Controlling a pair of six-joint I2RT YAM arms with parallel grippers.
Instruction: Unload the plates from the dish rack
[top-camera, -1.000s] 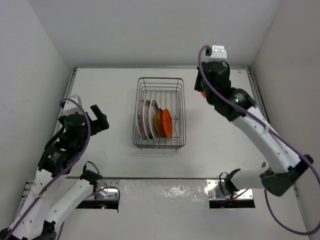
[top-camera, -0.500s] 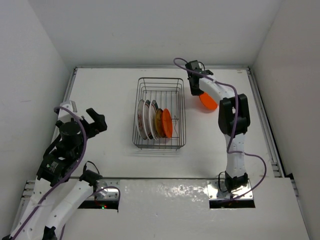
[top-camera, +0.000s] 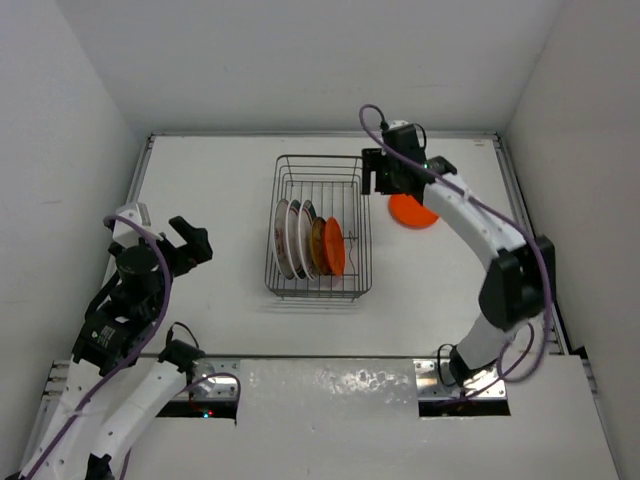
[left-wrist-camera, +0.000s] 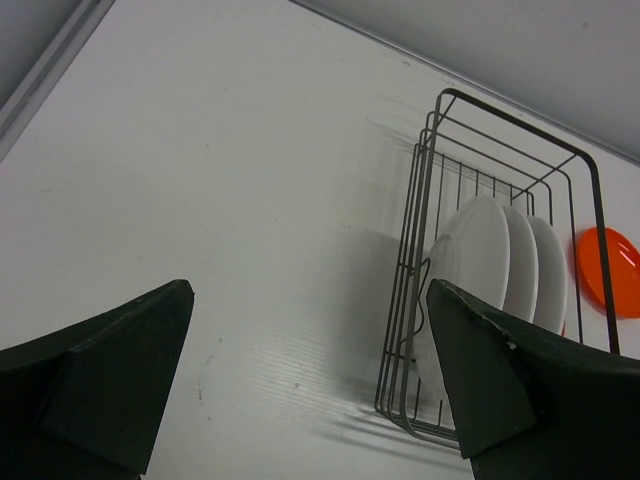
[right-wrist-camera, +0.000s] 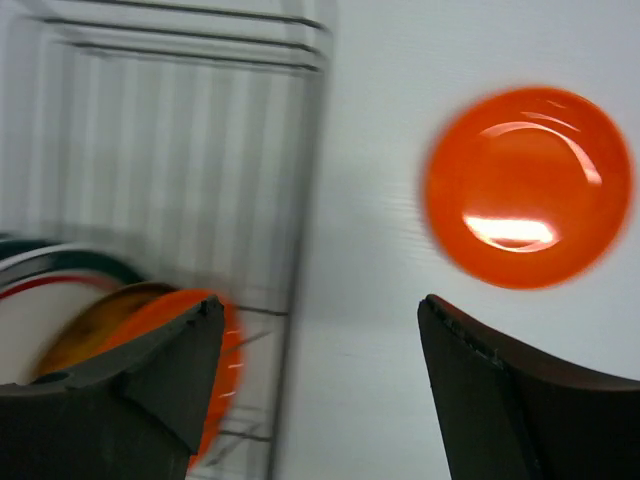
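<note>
The grey wire dish rack (top-camera: 320, 158) stands mid-table. Upright in it are three white plates (top-camera: 290, 238), an amber-brown plate (top-camera: 317, 245) and an orange plate (top-camera: 334, 247). Another orange plate (top-camera: 412, 211) lies flat on the table just right of the rack. My right gripper (top-camera: 378, 172) hovers open and empty over the rack's back right corner; its wrist view shows the flat orange plate (right-wrist-camera: 527, 187), the rack's rim (right-wrist-camera: 310, 200) and the racked orange plate (right-wrist-camera: 232, 350). My left gripper (top-camera: 190, 243) is open and empty, well left of the rack, facing the white plates (left-wrist-camera: 480, 250).
White walls enclose the table at the back and both sides. A metal rail (top-camera: 330, 372) with both arm bases runs along the near edge. The left wrist view shows bare table between my left gripper (left-wrist-camera: 308, 300) and the rack (left-wrist-camera: 415, 220).
The right gripper carried an orange plate from the back right towards the rack, let it go flat on the table and opened. The left arm barely moved.
</note>
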